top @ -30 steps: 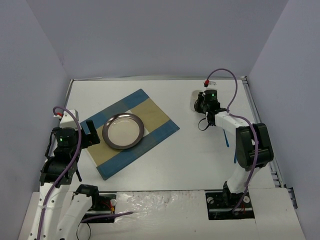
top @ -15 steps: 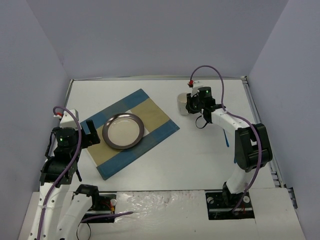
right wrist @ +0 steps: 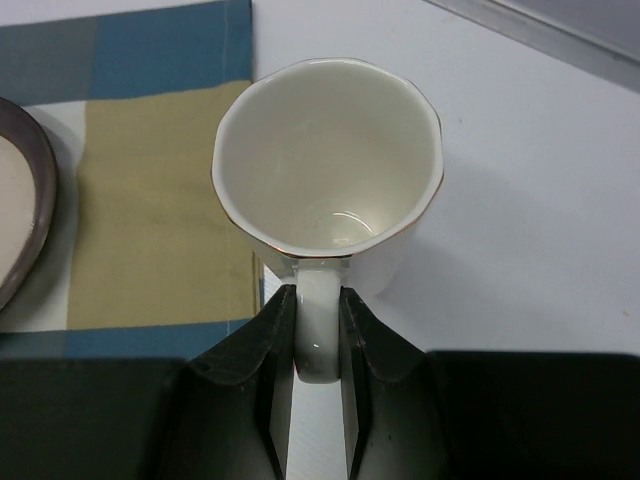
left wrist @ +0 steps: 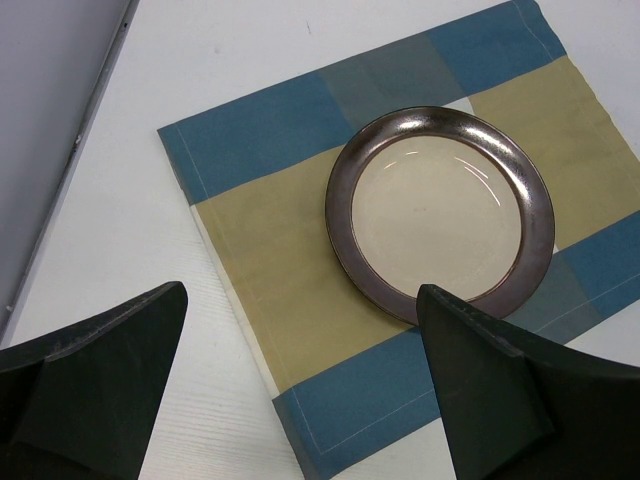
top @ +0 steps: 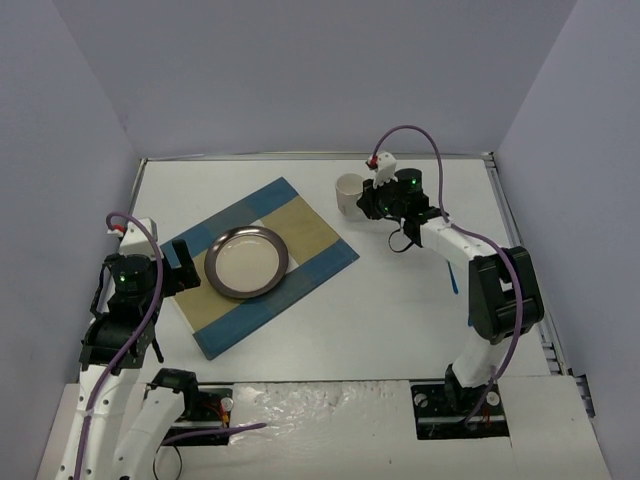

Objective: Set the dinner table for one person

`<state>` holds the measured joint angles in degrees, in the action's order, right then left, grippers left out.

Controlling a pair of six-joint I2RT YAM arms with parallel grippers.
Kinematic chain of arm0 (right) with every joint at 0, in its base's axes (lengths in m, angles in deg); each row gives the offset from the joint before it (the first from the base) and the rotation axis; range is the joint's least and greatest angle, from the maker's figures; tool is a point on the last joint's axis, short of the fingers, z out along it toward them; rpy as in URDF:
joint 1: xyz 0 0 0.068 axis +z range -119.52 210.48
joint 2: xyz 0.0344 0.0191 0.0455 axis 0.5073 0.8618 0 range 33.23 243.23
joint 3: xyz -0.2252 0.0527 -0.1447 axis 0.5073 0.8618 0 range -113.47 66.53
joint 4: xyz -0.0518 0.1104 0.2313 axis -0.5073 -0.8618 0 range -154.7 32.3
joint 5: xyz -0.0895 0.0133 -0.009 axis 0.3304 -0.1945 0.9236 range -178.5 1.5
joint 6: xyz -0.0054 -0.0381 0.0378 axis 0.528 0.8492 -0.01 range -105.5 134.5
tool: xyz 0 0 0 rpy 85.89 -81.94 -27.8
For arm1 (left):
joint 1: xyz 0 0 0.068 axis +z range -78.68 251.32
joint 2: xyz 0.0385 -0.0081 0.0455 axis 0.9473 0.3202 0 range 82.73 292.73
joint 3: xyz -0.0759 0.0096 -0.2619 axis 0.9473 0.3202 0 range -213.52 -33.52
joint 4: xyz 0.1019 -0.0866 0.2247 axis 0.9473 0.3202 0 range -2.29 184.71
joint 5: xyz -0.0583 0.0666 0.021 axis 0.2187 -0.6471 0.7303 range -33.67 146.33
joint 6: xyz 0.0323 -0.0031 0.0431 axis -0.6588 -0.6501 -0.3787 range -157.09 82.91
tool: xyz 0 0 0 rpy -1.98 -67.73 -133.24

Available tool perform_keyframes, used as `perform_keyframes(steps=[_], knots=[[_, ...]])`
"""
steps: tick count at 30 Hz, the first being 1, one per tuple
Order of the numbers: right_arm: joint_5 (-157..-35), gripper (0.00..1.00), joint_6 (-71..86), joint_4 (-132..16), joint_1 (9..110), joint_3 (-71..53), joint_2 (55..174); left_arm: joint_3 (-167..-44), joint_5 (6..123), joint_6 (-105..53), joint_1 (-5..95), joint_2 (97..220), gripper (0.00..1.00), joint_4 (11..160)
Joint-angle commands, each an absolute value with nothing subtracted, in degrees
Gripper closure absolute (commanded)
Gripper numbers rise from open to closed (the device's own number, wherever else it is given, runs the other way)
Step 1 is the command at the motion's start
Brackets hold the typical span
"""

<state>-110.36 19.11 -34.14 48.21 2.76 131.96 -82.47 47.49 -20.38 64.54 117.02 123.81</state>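
Observation:
On the white dinner table (top: 400, 310) lies a blue-and-tan striped placemat (top: 310, 235), and a dark-rimmed plate (top: 247, 261) rests on its middle. My right gripper (top: 368, 200) is shut on the handle of a white mug (top: 347, 190), which stays upright just off the placemat's far right corner. The right wrist view looks into the empty mug (right wrist: 328, 160), with the gripper (right wrist: 318, 300) pinching its handle. My left gripper (top: 180, 265) is at the placemat's left end. It (left wrist: 300, 295) stands open and empty over the placemat (left wrist: 270, 260), the plate (left wrist: 440, 215) just ahead.
A thin blue object (top: 452, 278) lies on the table beside the right arm's elbow. Grey walls enclose the table on three sides, and its metal rim (top: 510, 215) runs along the right edge.
My right gripper has carried the mug leftward from the far right of the table to the placemat's far right corner. The left arm has not moved.

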Motion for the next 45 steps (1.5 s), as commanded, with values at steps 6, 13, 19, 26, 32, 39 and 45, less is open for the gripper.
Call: perform_keyframes(steps=[6,13,19,26,32,39,45], knots=[[-120.7,1.00,21.8,-19.4,52.3,-14.3,137.4,-83.2,47.5,-20.3,64.7,118.2,0.03,121.2],[-124.2,1.00,25.4,-23.2,55.6,-25.7,146.3,-83.2,47.7,-20.4,65.1,118.9,0.03,121.1],[-125.7,1.00,26.7,-25.0,57.5,-33.4,152.9,-83.2,47.9,-20.5,65.4,119.2,0.03,120.9],[-126.9,1.00,26.5,-24.7,58.9,-38.4,158.2,-83.2,48.1,-20.5,65.6,119.5,0.03,120.9],[-126.8,1.00,24.7,-22.1,59.3,-41.2,161.4,-83.1,48.2,-20.5,65.7,119.5,0.03,120.9],[-126.6,1.00,23.0,-18.2,59.7,-42.8,164.1,-83.0,48.2,-20.5,65.8,119.5,0.03,120.9],[-126.2,1.00,20.8,-12.7,59.9,-41.9,165.4,-83.0,48.2,-20.5,66.1,119.4,0.03,121.0]])
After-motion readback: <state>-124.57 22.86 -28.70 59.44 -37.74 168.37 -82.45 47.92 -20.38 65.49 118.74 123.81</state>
